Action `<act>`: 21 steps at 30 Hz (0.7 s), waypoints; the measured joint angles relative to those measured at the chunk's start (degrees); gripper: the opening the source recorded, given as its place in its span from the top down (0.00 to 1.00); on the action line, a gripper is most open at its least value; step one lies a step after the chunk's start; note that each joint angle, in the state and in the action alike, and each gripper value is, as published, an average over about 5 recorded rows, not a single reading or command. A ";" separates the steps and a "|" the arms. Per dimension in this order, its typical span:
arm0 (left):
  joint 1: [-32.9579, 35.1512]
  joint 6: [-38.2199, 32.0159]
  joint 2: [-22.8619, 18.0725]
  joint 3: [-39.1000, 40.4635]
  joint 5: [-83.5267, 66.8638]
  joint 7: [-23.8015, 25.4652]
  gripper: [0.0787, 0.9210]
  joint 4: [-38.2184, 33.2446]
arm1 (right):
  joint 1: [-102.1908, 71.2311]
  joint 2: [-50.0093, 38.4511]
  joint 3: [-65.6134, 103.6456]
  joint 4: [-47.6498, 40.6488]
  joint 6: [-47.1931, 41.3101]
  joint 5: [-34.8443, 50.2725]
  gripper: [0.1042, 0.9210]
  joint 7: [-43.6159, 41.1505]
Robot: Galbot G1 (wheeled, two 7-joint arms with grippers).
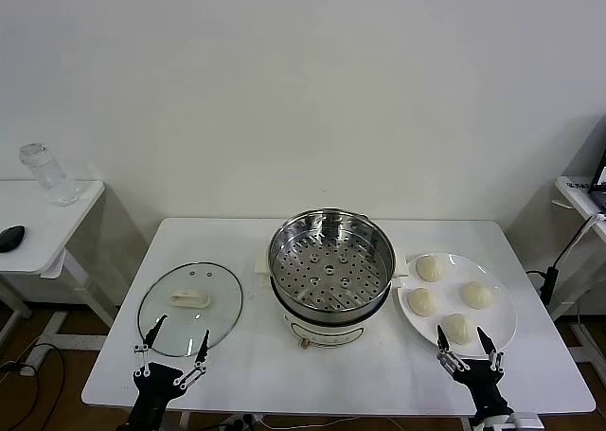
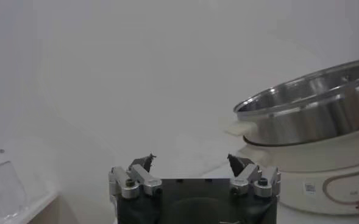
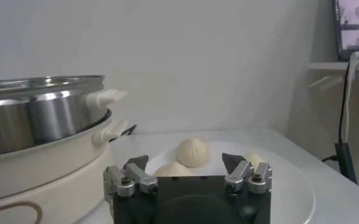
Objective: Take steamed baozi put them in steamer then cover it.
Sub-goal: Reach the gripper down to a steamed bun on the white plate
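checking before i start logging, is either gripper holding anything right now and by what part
Nothing is held. The left gripper is open at the table's near edge by the cover; the right gripper is open near the plate of baozi.

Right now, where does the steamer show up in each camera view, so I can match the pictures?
Head view: the steamer stands mid-table, between the cover and the plate of steamed baozi.
Left wrist view: the steamer fills the right edge, beyond the open left gripper.
Right wrist view: the steamer fills the left edge, beside the open right gripper.
Shared landmark: its cream-white side handles.
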 measured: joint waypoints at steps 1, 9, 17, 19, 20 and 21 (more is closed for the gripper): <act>-0.04 -0.02 -0.01 0.04 0.01 -0.01 0.12 -0.07 | 0.70 -0.20 -0.13 -0.22 -0.23 0.14 0.12 0.04; -0.72 -0.45 -0.01 0.16 0.05 -0.29 0.12 -1.01 | 14.90 -3.91 -4.35 -5.77 -3.94 3.26 0.12 0.47; -1.61 -0.52 -0.09 0.12 0.07 -0.44 0.12 -1.17 | 35.70 -7.73 -14.09 -16.92 -6.69 8.90 0.12 -1.50; -1.87 -0.53 -0.12 0.27 0.07 -0.46 0.12 -1.16 | 41.13 -8.71 -17.45 -20.28 -7.58 10.38 0.12 -3.19; -2.00 -0.53 -0.13 0.36 0.07 -0.48 0.12 -1.16 | 43.74 -9.17 -19.19 -21.96 -8.06 10.98 0.12 -4.26; -2.12 -0.53 -0.14 0.45 0.07 -0.50 0.12 -1.16 | 46.39 -9.64 -21.01 -23.71 -8.58 11.51 0.12 -5.52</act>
